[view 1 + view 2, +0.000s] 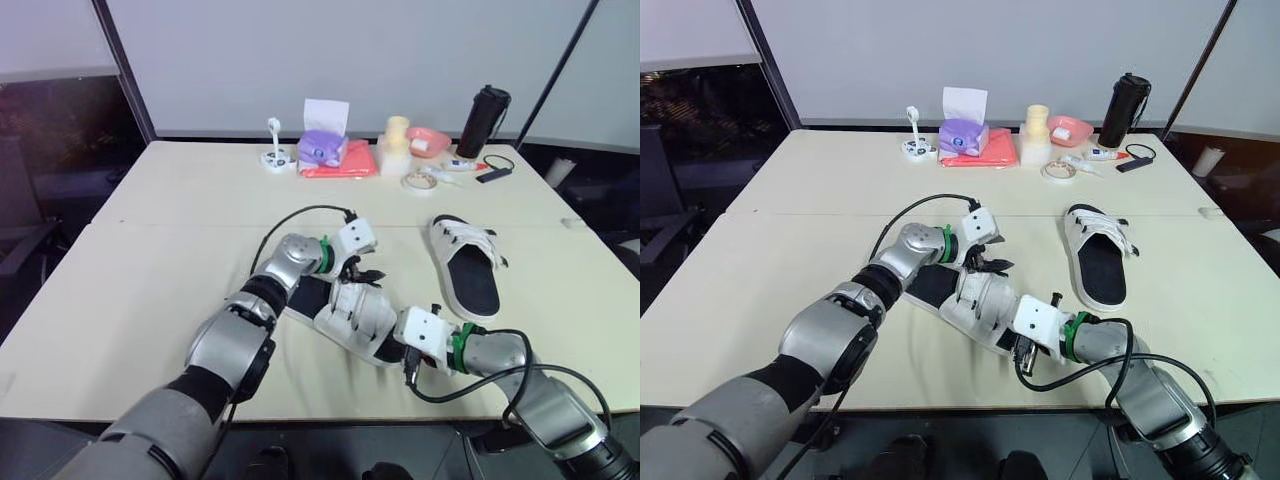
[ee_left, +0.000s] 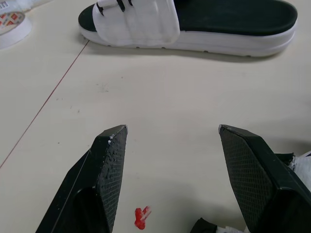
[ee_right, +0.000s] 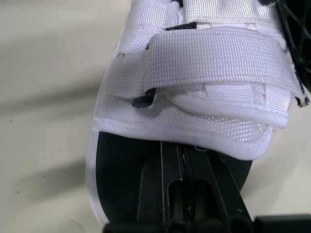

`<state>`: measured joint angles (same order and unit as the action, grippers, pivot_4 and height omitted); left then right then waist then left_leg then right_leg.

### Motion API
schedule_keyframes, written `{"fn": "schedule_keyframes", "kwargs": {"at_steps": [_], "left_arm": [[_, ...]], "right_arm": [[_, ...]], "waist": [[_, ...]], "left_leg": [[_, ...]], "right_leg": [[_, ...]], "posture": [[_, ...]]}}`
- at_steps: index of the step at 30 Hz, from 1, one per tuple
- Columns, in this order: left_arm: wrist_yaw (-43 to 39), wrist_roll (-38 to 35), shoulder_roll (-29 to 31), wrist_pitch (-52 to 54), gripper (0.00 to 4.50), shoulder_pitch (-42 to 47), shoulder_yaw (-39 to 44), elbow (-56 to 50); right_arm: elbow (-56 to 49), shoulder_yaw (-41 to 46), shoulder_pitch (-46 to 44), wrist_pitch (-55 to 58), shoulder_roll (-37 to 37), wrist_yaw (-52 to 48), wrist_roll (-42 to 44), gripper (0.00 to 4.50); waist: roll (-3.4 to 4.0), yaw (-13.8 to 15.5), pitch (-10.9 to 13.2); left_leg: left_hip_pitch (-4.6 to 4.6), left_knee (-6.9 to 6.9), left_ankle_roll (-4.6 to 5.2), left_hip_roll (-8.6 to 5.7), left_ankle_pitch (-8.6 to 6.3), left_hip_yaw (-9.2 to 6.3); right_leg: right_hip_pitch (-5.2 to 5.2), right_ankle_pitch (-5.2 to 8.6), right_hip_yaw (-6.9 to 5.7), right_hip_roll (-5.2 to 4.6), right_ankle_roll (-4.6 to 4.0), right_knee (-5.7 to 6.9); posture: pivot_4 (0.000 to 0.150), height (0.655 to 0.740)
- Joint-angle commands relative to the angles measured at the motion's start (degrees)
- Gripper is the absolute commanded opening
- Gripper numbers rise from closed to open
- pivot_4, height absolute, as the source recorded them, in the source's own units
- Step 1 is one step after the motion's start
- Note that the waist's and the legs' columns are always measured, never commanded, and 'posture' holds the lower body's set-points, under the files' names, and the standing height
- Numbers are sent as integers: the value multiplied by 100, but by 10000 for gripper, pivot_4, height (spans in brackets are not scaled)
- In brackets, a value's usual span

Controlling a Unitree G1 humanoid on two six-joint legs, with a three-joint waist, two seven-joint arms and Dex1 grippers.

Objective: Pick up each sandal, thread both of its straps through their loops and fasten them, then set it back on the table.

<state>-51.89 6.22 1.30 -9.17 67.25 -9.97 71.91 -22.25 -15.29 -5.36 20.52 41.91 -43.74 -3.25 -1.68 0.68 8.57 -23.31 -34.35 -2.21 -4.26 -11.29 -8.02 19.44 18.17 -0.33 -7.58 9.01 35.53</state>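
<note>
Closest in, the right gripper [image 3: 187, 150] lies low over the near sandal [image 1: 355, 315]. Its jaws are closed together and rest flat on the black footbed, with their tips at the lip of the white upper. This looks like a way to pin the sandal down while the straps are worked, rather than a grasp. The left gripper [image 2: 172, 131] sits at the sandal's far side with its jaws spread wide and nothing between them, hovering just above the surface [image 1: 180, 230], probably ready to take a strap end. The nearest strap [image 3: 214, 53] lies folded flat across the upper, beside a small black loop [image 3: 143, 99], and appears fastened; the other strap is too hidden to judge. The second sandal [image 1: 465, 262] rests sole-down on the surface to the right, apart from both arms and apparently waiting its turn.

Along the far edge stand the containers. A purple tissue box [image 1: 322, 148] has a sheet standing out of it. What the pink bowl [image 1: 428, 140] holds cannot be told. A black tumbler [image 1: 484, 120] stands with its lid on.
</note>
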Motion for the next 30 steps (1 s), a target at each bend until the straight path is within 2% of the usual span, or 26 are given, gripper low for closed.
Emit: {"fn": "schedule_keyframes", "kwargs": {"at_steps": [1,5,9,12,14,19,22,25,28,30], "left_arm": [[-298,-507,496,280,30483,327,583,-262],[-540,-1168,654,1293,30483,460,1204,-399],[-394,-1872,780,2574,30483,601,1950,-460],[-895,-1800,924,2437,30483,285,1773,-913],[-1204,-1621,1043,2028,30483,-15,1517,-1284],[-1758,-820,1498,-377,30483,-847,620,-1868],[-1869,-446,1774,-1978,30483,-1083,269,-1719],[-1849,-215,1920,-3086,30483,-1134,46,-1442],[-1639,229,2040,-4630,30483,-1165,-327,-1159],[-1449,391,2015,-5184,30483,-1121,-451,-946]], "right_arm": [[664,-372,272,258,89,-206,-205,0],[674,-390,275,238,81,-201,-212,0],[676,-395,286,226,68,-218,-229,0],[667,-379,283,237,70,-230,-222,0],[663,-367,289,233,86,-243,-224,0],[666,-361,291,224,109,-269,-227,0],[677,-352,286,216,121,-279,-224,0],[672,-348,288,216,131,-282,-215,0],[655,-337,302,224,149,-291,-204,0],[631,-329,315,238,156,-296,-202,0]], "waist": [[8,-27,10],[3,-48,26],[-11,-40,29],[-11,-44,29],[-7,-49,29],[-7,-32,30],[-8,2,30],[-8,5,29],[-8,5,29],[-7,5,28]], "left_leg": [[-4,0,2,0,2,1],[-10,1,2,-1,4,1],[-4,2,2,-2,3,-7],[-1,-1,2,-3,3,-6],[-1,0,1,-2,3,-6],[-4,10,-3,-1,5,-2],[-3,10,-5,0,5,-2],[-4,10,-20,4,-4,-4],[-3,10,-21,5,-5,-6],[-3,10,-9,4,2,-5]], "right_leg": [[0,0,1,-1,0,3],[15,0,2,-1,-1,45],[20,12,2,0,15,53],[18,12,2,-1,15,51],[16,-1,3,-1,-7,53],[16,-5,8,0,-16,52],[23,-9,9,-1,-24,45],[28,-9,9,-2,-27,36],[28,-9,10,-4,-27,32],[27,-9,11,-4,-27,29]], "posture": [[1500,7400],[1500,7400],[1500,7400],[1500,7400],[1500,7400],[1500,7400],[1500,7400],[1500,7400],[1500,7400],[1500,7400]]}}
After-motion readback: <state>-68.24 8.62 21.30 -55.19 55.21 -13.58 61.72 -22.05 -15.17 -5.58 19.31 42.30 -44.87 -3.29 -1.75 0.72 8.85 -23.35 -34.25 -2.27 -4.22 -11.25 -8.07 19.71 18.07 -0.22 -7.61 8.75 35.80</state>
